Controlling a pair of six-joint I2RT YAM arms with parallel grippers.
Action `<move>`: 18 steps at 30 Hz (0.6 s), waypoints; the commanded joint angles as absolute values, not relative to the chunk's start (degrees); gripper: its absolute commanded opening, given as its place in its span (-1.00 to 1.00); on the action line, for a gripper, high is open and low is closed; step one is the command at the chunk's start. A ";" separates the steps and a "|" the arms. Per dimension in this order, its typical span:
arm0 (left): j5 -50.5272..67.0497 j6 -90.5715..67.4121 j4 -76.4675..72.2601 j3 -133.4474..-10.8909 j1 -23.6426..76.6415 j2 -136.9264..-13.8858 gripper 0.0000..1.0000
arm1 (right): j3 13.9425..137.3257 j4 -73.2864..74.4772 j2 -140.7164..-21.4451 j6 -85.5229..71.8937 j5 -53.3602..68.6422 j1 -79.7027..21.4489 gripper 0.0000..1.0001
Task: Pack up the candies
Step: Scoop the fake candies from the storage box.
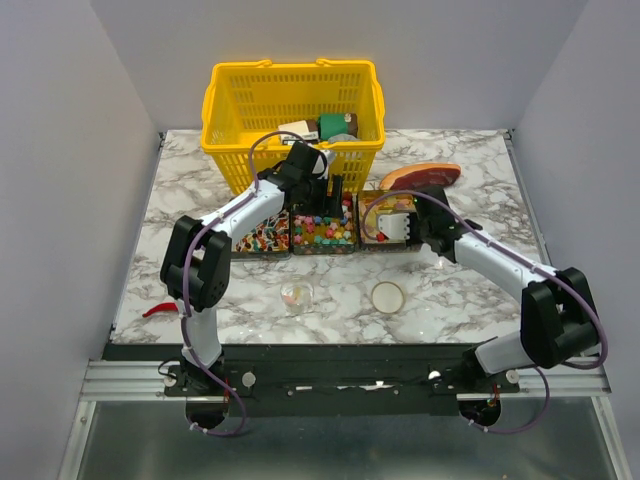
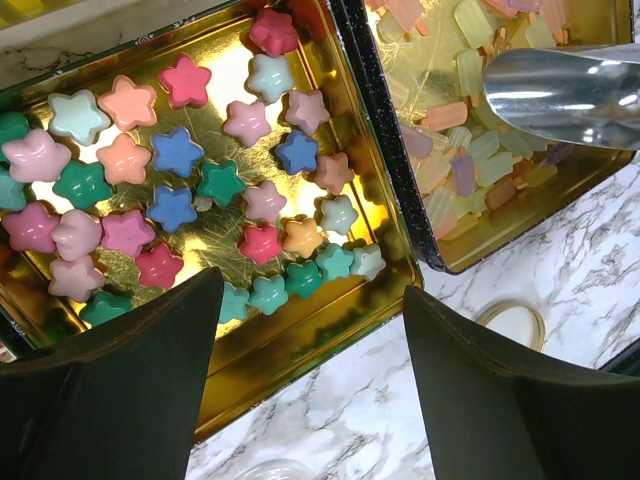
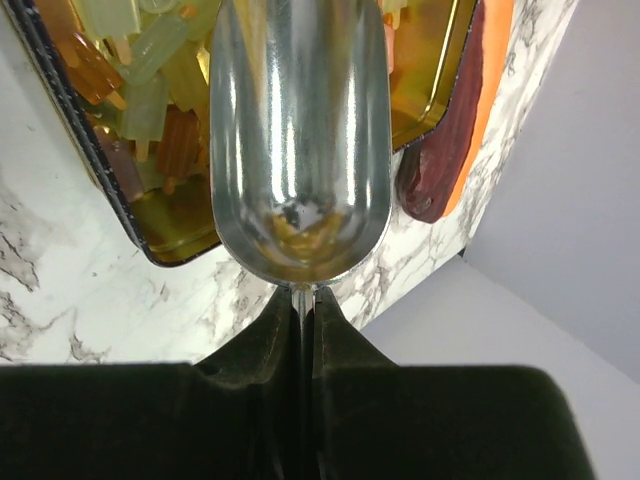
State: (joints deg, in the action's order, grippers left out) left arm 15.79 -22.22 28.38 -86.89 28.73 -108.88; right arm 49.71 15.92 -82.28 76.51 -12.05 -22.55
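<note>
Three gold trays sit side by side in front of the basket. The left tray holds small lollipops (image 1: pixel 262 238), the middle tray (image 2: pixel 300 335) holds pastel star candies (image 2: pixel 175 150) (image 1: pixel 322 230), and the right tray holds translucent yellow-orange gummies (image 3: pixel 150 70) (image 2: pixel 460 110). My left gripper (image 2: pixel 312 300) (image 1: pixel 335 195) hovers open above the near edge of the star tray, with nothing between its fingers. My right gripper (image 3: pixel 303 300) (image 1: pixel 425 225) is shut on the thin handle of a metal scoop (image 3: pixel 300 140) (image 2: pixel 565 95). The scoop's empty bowl hangs over the gummy tray.
A yellow basket (image 1: pixel 295 110) with a few boxes stands behind the trays. A red-brown meat slab (image 1: pixel 420 176) (image 3: pixel 450 150) lies right of it. A clear round container (image 1: pixel 297 295) and a round lid (image 1: pixel 387 296) (image 2: pixel 510 320) rest on the marble nearer me, and a small red item (image 1: pixel 158 310) lies at the left edge.
</note>
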 commanded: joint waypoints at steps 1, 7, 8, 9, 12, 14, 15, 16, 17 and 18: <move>17.14 -23.55 28.13 -85.78 29.00 -109.78 0.67 | 53.17 15.74 -83.93 76.81 -16.52 -22.24 -0.99; 15.47 -23.47 27.16 -83.50 29.18 -105.39 0.71 | 52.82 14.15 -85.95 78.13 -18.37 -22.32 -0.99; 15.29 -23.38 27.07 -83.24 29.27 -104.77 0.72 | 52.74 14.24 -86.31 78.05 -18.54 -22.32 -0.99; 15.03 -23.38 26.98 -82.71 29.35 -103.90 0.72 | 52.30 14.15 -86.48 78.22 -18.46 -22.32 -0.99; 14.33 -23.12 27.07 -81.74 29.62 -102.31 0.76 | 51.07 14.50 -86.75 78.49 -16.71 -22.32 -0.99; 14.06 -22.85 26.46 -80.78 29.71 -101.61 0.78 | 50.28 15.03 -86.40 78.75 -15.56 -22.32 -0.99; 13.89 -22.85 26.37 -80.51 29.79 -100.91 0.79 | 50.19 15.64 -86.40 78.75 -14.60 -22.24 -0.99; 13.80 -22.76 26.19 -80.42 29.79 -100.64 0.82 | 50.10 16.25 -86.22 78.66 -14.07 -22.32 -0.99; 13.62 -22.68 26.45 -80.33 29.79 -100.46 0.82 | 50.10 16.96 -85.79 78.66 -13.45 -22.32 -0.99; 13.54 -22.59 26.54 -80.33 29.79 -100.11 0.83 | 49.84 17.48 -85.43 78.75 -12.49 -22.41 -0.99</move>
